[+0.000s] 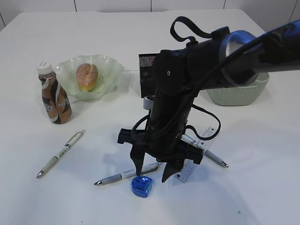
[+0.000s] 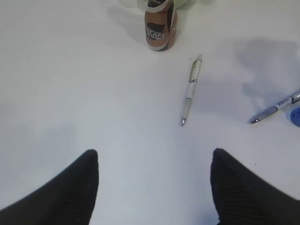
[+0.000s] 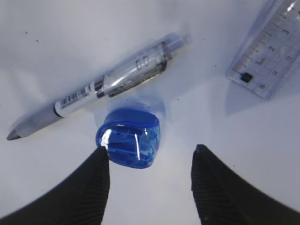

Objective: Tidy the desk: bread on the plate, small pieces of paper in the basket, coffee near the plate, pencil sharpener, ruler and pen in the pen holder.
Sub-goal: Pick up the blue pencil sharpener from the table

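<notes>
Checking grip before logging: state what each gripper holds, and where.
Nothing held. Right gripper is open above the blue sharpener, one finger at its edge; left gripper is open, empty.

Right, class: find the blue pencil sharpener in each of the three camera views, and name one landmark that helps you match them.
Exterior view: blue pencil sharpener lies low in the middle, just below the right gripper.
Left wrist view: only a blue sliver shows at the right edge.
Right wrist view: centre, beside the left fingertip.
Shared landmark: the grey-grip pen lying next to it.
</notes>
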Controlling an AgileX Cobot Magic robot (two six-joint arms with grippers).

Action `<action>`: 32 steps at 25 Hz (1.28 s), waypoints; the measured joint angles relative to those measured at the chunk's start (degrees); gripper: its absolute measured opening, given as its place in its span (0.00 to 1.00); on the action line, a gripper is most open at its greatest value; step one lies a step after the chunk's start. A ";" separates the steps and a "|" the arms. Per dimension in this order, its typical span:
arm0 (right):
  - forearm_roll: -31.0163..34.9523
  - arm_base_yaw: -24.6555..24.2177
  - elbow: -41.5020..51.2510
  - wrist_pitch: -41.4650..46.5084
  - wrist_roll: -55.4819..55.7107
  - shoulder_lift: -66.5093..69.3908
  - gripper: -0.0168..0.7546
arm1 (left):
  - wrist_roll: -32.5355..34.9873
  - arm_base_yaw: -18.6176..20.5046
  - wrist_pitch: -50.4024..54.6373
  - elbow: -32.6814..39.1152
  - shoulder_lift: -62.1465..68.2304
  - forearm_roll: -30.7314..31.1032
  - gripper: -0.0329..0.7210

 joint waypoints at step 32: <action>5.56 0.58 0.00 -1.86 0.41 3.68 0.70 | 0.00 0.00 2.01 0.00 -0.03 0.69 0.74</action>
